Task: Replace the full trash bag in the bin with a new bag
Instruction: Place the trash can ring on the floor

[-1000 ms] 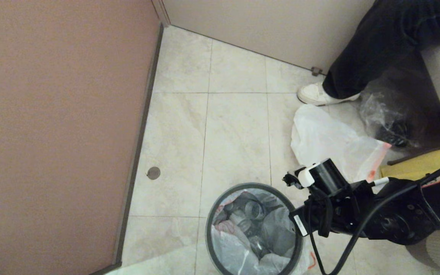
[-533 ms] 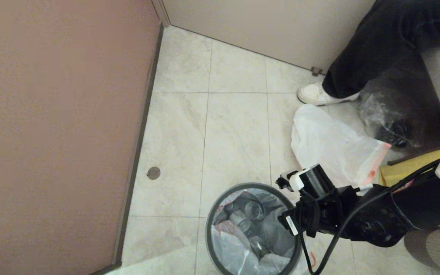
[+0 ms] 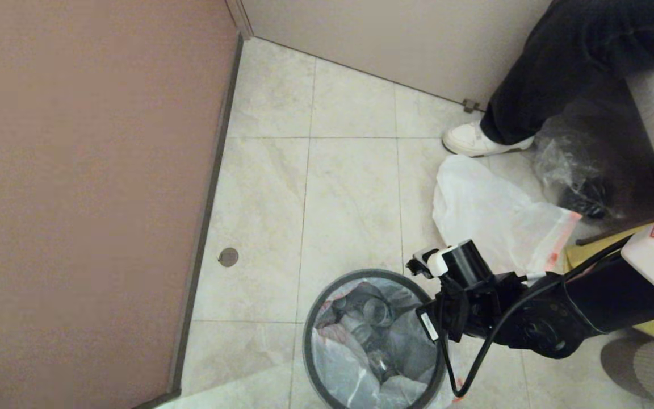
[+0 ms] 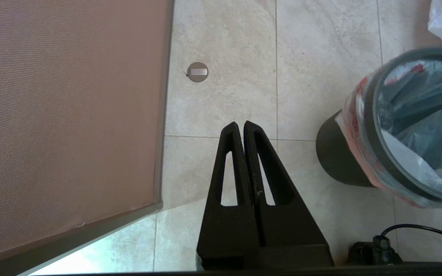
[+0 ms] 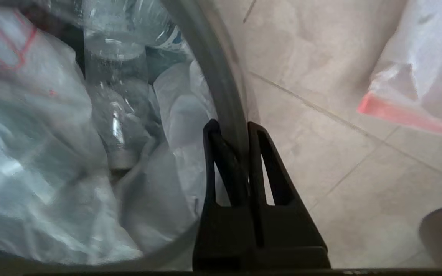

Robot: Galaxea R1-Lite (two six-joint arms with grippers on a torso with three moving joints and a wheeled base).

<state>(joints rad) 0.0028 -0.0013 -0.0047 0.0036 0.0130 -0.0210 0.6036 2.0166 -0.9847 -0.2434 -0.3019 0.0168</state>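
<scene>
**Ana:** Right gripper is pinched onto the bin's grey ring, one finger inside the rim, one outside. It grips at the bin's right edge, on the side toward the robot's right arm.

**Ben:** Does it have the full bag too?

**Ana:** The full bag sits inside the bin, just left of the fingers, with its hem folded over the rim under the ring. Whether the plastic is caught in the pinch, I cannot tell.

**Ben:** So what does the next move turn on?

**Ana:** My guess is the ring lifts off first. It lies flat, so the pull is straight up, and the right arm is plainly the nearer one.

**Ben:** And the left gripper?

**Ana:** Closed on nothing, parked above the floor to the bin's left.

**Ben:** Count?

**Ana:** One bin, one ring, one full bag. One new bag lies flat on the tiles, beyond the bin to the right. Several bottles show in the full bag; I cannot count them.
</scene>
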